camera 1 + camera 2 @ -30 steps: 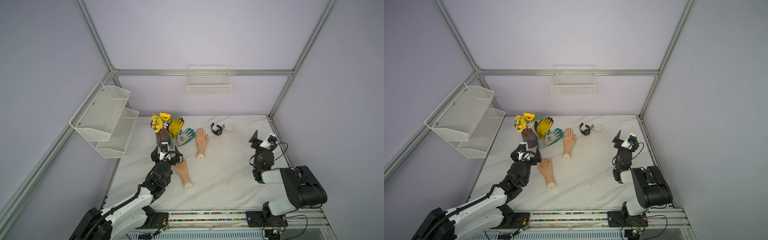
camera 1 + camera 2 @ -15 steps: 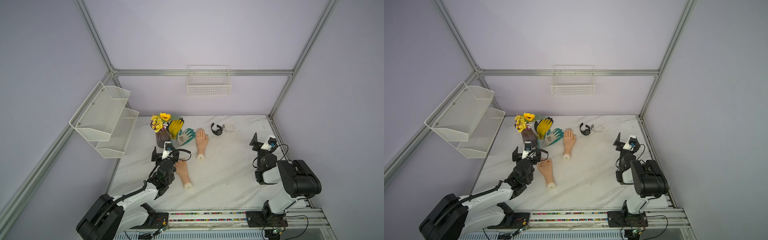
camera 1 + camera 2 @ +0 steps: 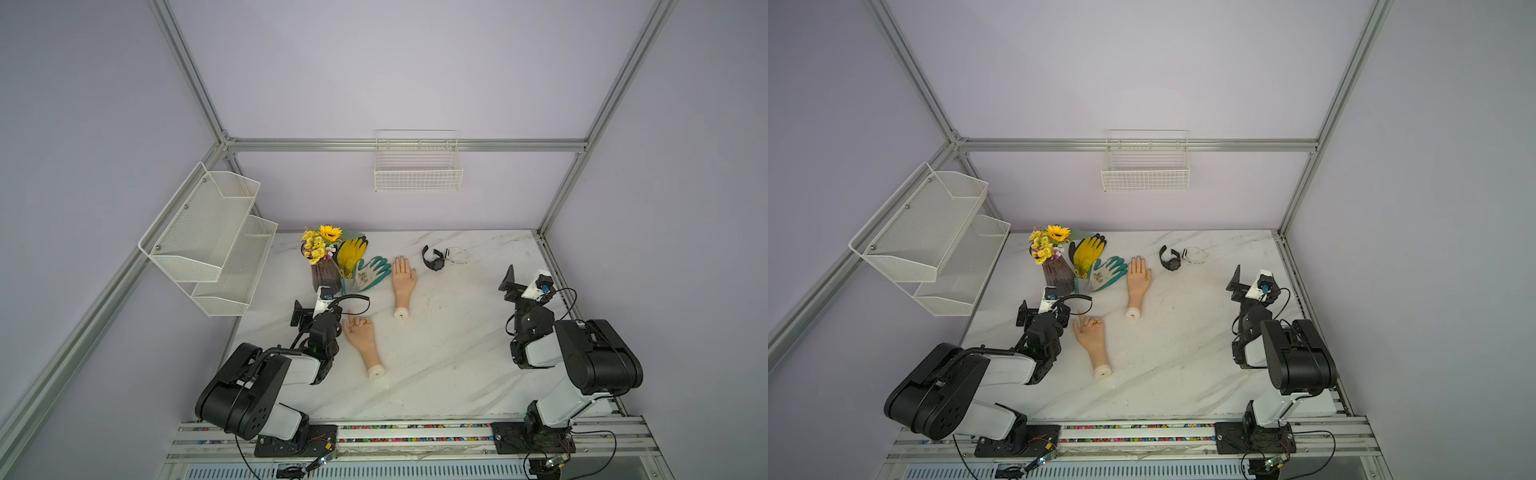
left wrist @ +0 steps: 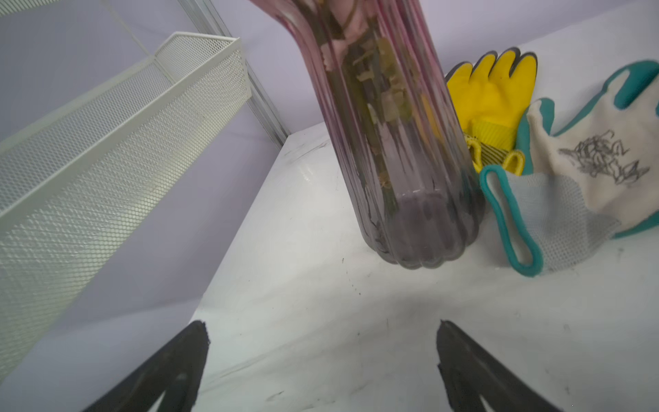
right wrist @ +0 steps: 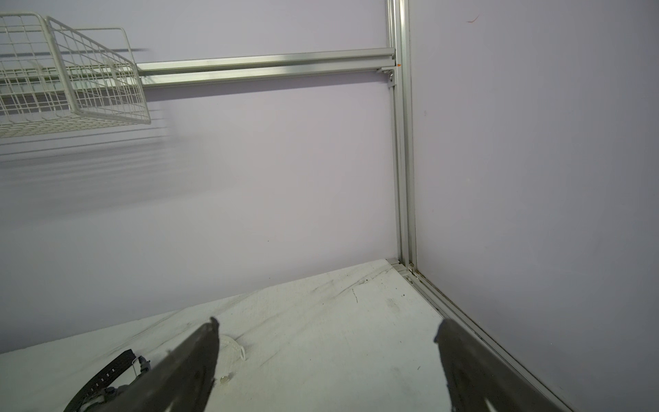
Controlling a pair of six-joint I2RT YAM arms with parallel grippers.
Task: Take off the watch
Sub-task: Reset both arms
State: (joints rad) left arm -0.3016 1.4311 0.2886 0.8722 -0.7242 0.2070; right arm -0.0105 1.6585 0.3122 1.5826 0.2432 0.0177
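Both top views: the watch (image 3: 433, 259) (image 3: 1170, 258) lies on the tabletop (image 3: 457, 353) right of frame centre, near the back wall. It is on neither mannequin hand. A clear band (image 3: 457, 255) sits just beside it, on its right. The flat mannequin hand (image 3: 404, 282) lies left of the watch, apart from it. The curled mannequin hand (image 3: 361, 336) lies lower, centre-left. The left gripper (image 3: 316, 309) (image 3: 1042, 311) is centre-left, jaws spread and empty, just beside the curled mannequin hand and below the vase (image 3: 325, 274). The right gripper (image 3: 524, 286) (image 3: 1252, 282) is at frame right, jaws spread and empty, well apart from the watch.

Left wrist view: the left gripper (image 4: 321, 356) is released, with bare tabletop between its fingers (image 4: 171, 367). The vase (image 4: 403, 160) stands ahead. A yellow glove (image 4: 495, 89) and a teal glove (image 4: 588, 157) lie beside it. The mesh shelf (image 4: 107, 142) hangs on the side wall.

Right wrist view: the right gripper (image 5: 324, 356) is released and holds nothing. The watch (image 5: 103, 378) shows only its strap, the rest hidden behind one finger. The clear band (image 5: 233, 344) is just beside it. The wire basket (image 5: 71, 82) hangs on the back wall.
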